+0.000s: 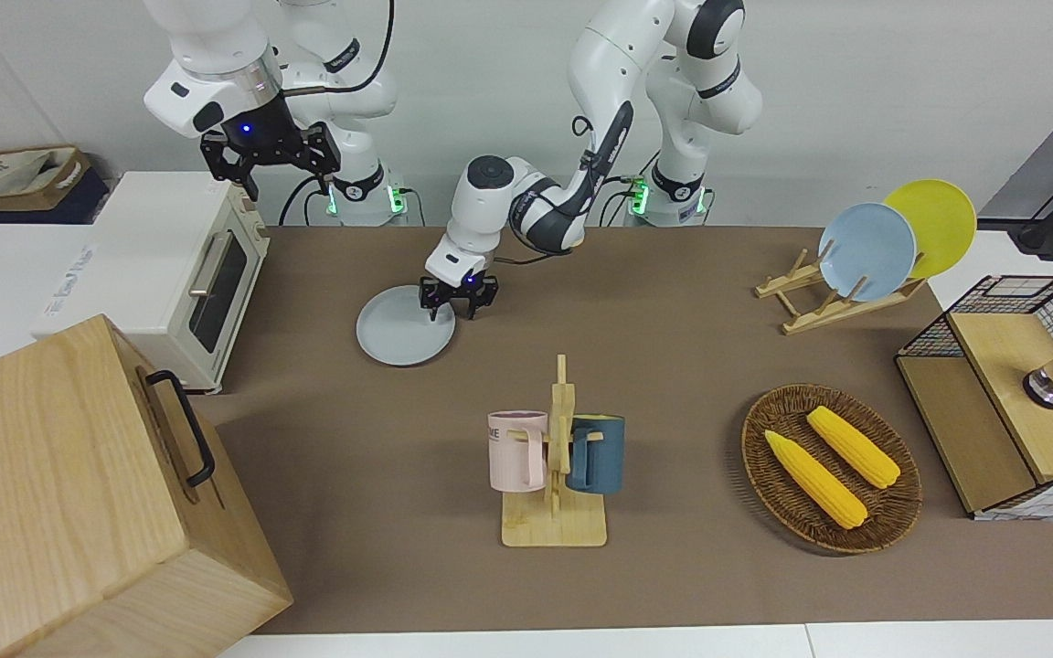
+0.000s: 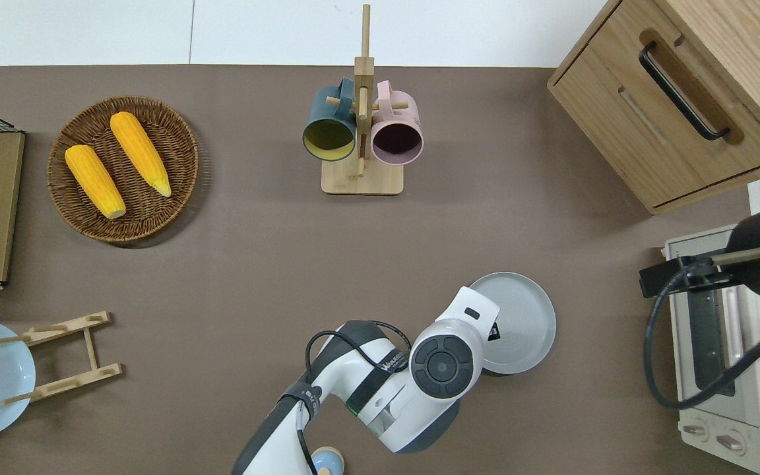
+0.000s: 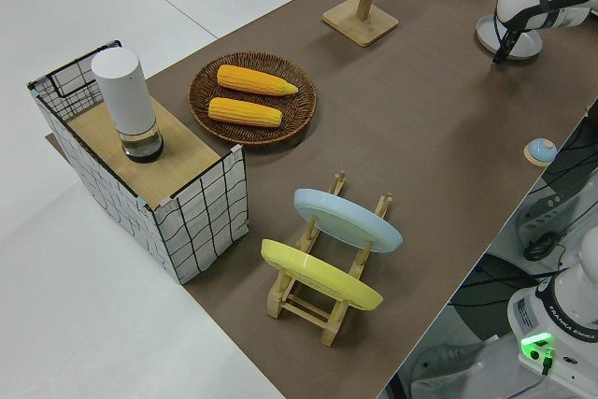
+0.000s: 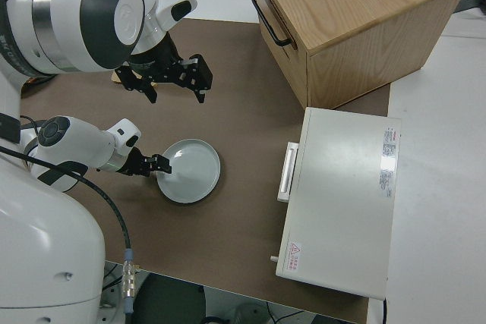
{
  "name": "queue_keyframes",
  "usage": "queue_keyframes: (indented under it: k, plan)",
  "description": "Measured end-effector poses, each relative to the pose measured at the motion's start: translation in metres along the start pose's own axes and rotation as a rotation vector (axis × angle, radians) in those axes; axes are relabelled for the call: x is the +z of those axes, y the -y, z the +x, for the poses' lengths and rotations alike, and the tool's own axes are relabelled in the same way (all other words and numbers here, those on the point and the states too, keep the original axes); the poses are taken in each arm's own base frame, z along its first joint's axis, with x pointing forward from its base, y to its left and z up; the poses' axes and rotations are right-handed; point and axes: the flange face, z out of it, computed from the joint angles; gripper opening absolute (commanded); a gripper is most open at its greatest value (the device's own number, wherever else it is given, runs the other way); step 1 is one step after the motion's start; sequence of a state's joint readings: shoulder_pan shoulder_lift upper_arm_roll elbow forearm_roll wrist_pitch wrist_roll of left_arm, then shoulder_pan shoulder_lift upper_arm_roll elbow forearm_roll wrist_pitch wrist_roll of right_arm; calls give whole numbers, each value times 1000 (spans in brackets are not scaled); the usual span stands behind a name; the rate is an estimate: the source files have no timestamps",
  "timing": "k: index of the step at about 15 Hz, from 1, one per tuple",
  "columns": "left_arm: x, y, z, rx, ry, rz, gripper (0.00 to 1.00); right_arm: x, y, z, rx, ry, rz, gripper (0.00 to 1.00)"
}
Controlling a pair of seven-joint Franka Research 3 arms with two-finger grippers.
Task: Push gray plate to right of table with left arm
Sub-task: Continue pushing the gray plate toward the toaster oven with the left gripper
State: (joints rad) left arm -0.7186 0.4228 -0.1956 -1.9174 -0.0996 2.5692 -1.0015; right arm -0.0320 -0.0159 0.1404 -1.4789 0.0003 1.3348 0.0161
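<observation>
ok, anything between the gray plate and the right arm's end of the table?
Nothing visible on the table in that stretch until the white toaster oven at that end. Left gripper, fingers open, is at the gray plate's rim; right arm parked.

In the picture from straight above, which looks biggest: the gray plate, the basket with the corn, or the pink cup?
1. Basket, biggest.
2. Gray plate, partly hidden by the left arm.
3. Pink cup, smallest.

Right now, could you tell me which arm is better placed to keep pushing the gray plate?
The left. Its gripper is open and low at the gray plate, at the rim facing the left arm's end of the table. The right arm is parked.
</observation>
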Motion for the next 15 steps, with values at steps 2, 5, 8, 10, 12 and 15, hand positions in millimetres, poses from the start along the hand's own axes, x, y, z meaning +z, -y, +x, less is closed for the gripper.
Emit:
queue_keyframes:
  k: [2, 5, 8, 10, 12, 15]
  plan:
    - [-1, 0, 0, 0, -1, -1, 995, 0, 0, 0, 0, 0, 0, 983]
    - [-1, 0, 1, -1, -1, 0, 993, 0, 0, 0, 0, 0, 0, 983]
    - [-1, 2, 4, 13, 7, 17, 993, 0, 0, 0, 0, 0, 0, 983]
    - [-5, 6, 10, 43, 18, 44, 993, 0, 0, 0, 0, 0, 0, 983]
    - [-17, 12, 21, 63, 30, 70, 993, 0, 0, 0, 0, 0, 0, 983]
    - [-52, 29, 44, 95, 52, 112, 995, 0, 0, 0, 0, 0, 0, 983]
